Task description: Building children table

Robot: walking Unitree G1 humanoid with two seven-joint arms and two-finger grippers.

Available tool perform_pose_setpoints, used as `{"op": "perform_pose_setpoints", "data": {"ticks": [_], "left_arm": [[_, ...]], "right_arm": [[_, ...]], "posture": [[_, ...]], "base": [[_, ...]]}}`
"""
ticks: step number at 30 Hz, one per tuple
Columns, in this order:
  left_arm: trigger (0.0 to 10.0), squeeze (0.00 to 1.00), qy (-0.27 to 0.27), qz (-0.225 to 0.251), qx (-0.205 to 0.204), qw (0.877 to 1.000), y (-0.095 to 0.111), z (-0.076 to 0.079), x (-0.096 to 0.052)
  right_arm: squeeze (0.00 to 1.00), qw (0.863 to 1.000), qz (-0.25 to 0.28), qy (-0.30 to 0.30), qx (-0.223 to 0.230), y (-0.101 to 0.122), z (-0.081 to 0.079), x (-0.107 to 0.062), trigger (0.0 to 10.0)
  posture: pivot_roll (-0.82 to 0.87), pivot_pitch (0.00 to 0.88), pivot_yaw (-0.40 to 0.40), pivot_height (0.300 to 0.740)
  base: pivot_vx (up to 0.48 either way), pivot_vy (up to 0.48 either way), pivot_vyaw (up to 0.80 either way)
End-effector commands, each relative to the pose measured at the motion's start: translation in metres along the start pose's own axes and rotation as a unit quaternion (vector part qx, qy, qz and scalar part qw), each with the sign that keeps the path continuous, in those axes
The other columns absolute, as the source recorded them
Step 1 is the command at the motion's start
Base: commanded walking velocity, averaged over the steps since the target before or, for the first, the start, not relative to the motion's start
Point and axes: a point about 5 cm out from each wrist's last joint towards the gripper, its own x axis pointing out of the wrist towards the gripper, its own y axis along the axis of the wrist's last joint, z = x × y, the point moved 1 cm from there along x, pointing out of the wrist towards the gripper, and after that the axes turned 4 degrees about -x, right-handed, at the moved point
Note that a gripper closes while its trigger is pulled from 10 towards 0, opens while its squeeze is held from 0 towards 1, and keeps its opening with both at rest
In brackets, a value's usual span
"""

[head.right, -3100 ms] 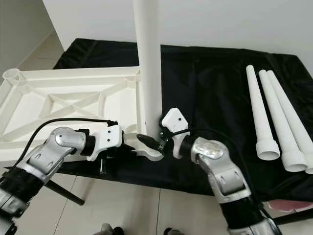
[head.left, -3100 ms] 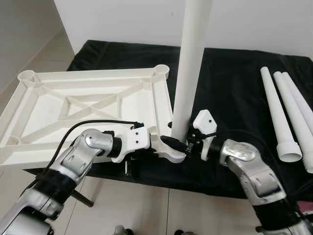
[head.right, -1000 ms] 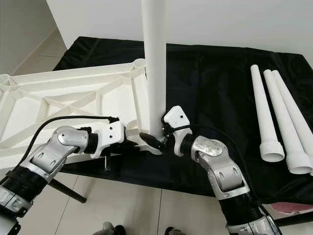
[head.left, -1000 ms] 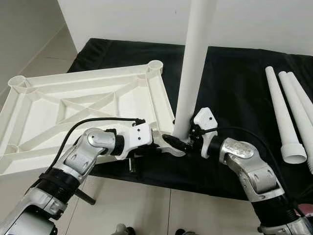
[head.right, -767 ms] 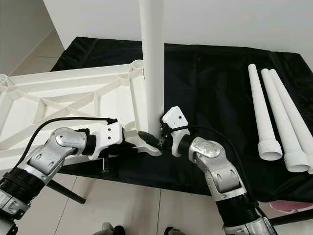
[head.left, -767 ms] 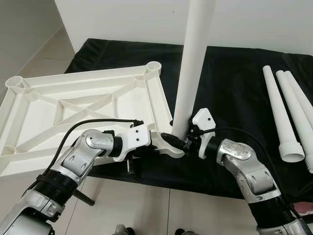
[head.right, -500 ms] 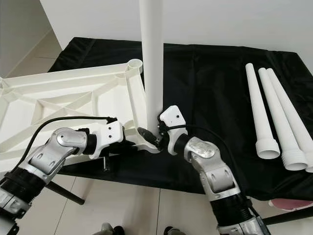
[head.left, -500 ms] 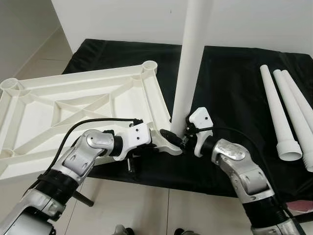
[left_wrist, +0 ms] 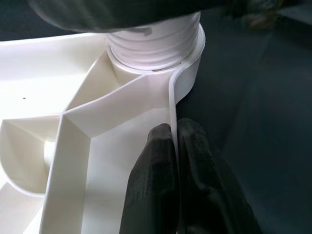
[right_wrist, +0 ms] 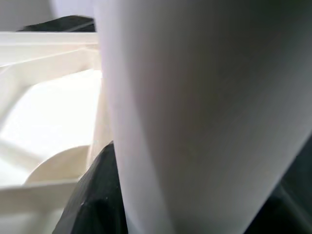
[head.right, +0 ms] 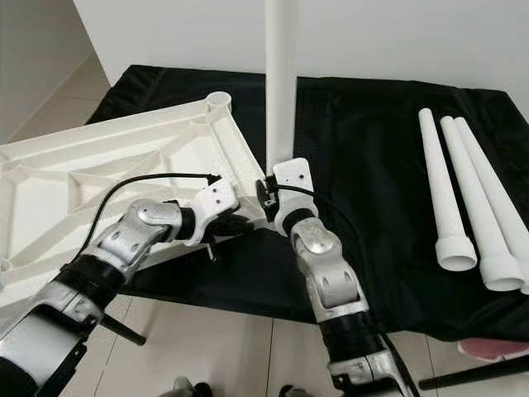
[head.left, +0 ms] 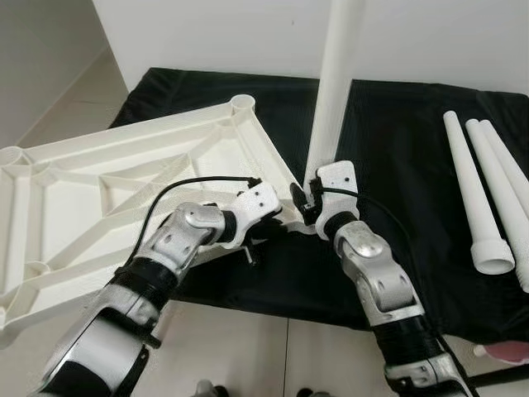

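1. Tabletop point(head.left: 124, 178) first: we see the white plastic slab lying underside up, half on the black-draped bench point(head.left: 397, 149) and half overhanging its near left edge, with ribs crossing between round corner sockets.
2. Upright in the near right corner socket point(left_wrist: 156, 48) stands one white leg point(head.left: 331, 91), its ridged foot seated in the socket.
3. Our left claw point(left_wrist: 175, 161) has its two black fingers pinched nearly together on the thin rim wall of the tabletop, just beside that socket, one finger on each side of the wall.
4. Our right claw point(head.right: 266, 198) sits at the base of the upright leg, and in its wrist view black finger shows on both sides of the tube, so we judge it clamped around the leg just above the socket.
5. Handling, as we judge it: the moulded plastic looks light and stiff, but smooth and rather slippery, and the thin rim would flex if we pulled hard on it.
6. Low on the tube is the sensible hold for the leg, since a long light tube held high would lever against the socket; the overhanging tabletop could tip off the bench if the rim grip slackens.
7. Three spare legs point(head.left: 483, 194) lie side by side on the cloth well to the right, flared ends toward us.
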Motion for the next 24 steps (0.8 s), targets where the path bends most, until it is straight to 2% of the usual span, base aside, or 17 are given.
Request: {"op": "perform_pose_setpoints", "data": {"ticks": [1,4,5,6,9,10,11,12,15,16,17,18,21,24], "left_arm": [[0.0,0.00,-0.046,0.072,0.064,0.994,0.045,0.013,0.015],[0.0,0.00,-0.045,0.072,0.064,0.994,0.045,0.012,0.016],[0.0,0.00,-0.046,0.073,0.066,0.994,0.045,0.012,0.016],[0.0,0.00,-0.046,0.073,0.066,0.994,0.045,0.012,0.016],[0.0,0.00,-0.048,0.071,0.068,0.994,0.043,0.012,0.014],[0.0,0.00,-0.048,0.070,0.068,0.994,0.041,0.011,0.013],[0.0,0.00,-0.048,0.070,0.068,0.994,0.041,0.011,0.013],[0.0,0.00,-0.048,0.069,0.068,0.994,0.040,0.010,0.012],[0.0,0.00,-0.050,0.066,0.070,0.994,0.038,0.009,0.011],[0.0,0.00,-0.052,0.063,0.072,0.994,0.036,0.010,0.009],[0.0,0.00,-0.058,0.059,0.076,0.994,0.033,0.011,0.007],[0.0,0.00,-0.058,0.059,0.076,0.994,0.033,0.011,0.007],[0.0,0.00,-0.084,0.041,0.094,0.991,0.021,0.017,-0.005],[0.0,0.00,-0.097,0.031,0.103,0.989,0.015,0.020,-0.013]], "right_arm": [[0.00,0.992,-0.126,-0.010,-0.029,-0.053,-0.009,-0.005,0.0],[0.00,0.992,-0.120,-0.015,-0.028,-0.051,-0.009,-0.004,0.0],[0.00,0.994,-0.109,-0.010,-0.025,-0.047,-0.011,-0.003,1.3],[0.00,0.995,-0.101,-0.007,-0.024,-0.045,-0.013,-0.003,10.0],[0.00,0.997,-0.078,0.010,-0.018,-0.037,-0.015,-0.002,10.0],[0.28,0.998,-0.066,0.014,-0.016,-0.034,-0.015,-0.002,10.0],[0.28,0.998,-0.066,0.014,-0.016,-0.034,-0.015,-0.002,10.0],[1.00,0.998,-0.053,0.016,-0.014,-0.030,-0.015,-0.003,10.0],[1.00,0.999,-0.032,0.034,-0.002,-0.024,-0.015,-0.003,10.0],[0.31,0.998,-0.017,0.053,0.004,-0.019,-0.016,-0.004,10.0],[0.00,0.997,0.003,0.081,0.014,-0.012,-0.017,-0.007,10.0],[0.00,0.997,0.003,0.081,0.014,-0.012,-0.017,-0.007,10.0],[0.00,0.988,0.051,0.143,0.016,0.004,-0.012,-0.018,10.0],[0.00,0.985,0.063,0.160,0.006,0.008,-0.006,-0.023,10.0]], "posture": [[-0.03,0.167,0.061,0.740],[-0.03,0.166,0.061,0.740],[-0.03,0.166,0.062,0.740],[-0.03,0.166,0.062,0.740],[-0.02,0.166,0.060,0.740],[-0.02,0.166,0.059,0.740],[-0.02,0.166,0.059,0.740],[-0.02,0.165,0.057,0.740],[-0.02,0.165,0.055,0.740],[-0.02,0.166,0.054,0.740],[-0.02,0.166,0.055,0.740],[-0.02,0.166,0.055,0.740],[-0.02,0.166,0.057,0.740],[-0.02,0.166,0.057,0.740]], "base": [[0.000,0.000,0.00],[0.000,0.000,0.00],[0.000,0.000,0.00],[0.000,0.000,0.00],[0.000,0.000,0.00],[0.000,0.000,0.00],[0.000,0.000,0.00],[0.000,0.000,0.00],[0.000,0.000,0.00],[0.000,0.000,0.00],[0.000,0.000,0.00],[0.000,0.000,0.00],[0.000,0.000,0.00],[0.000,0.000,0.00]]}}
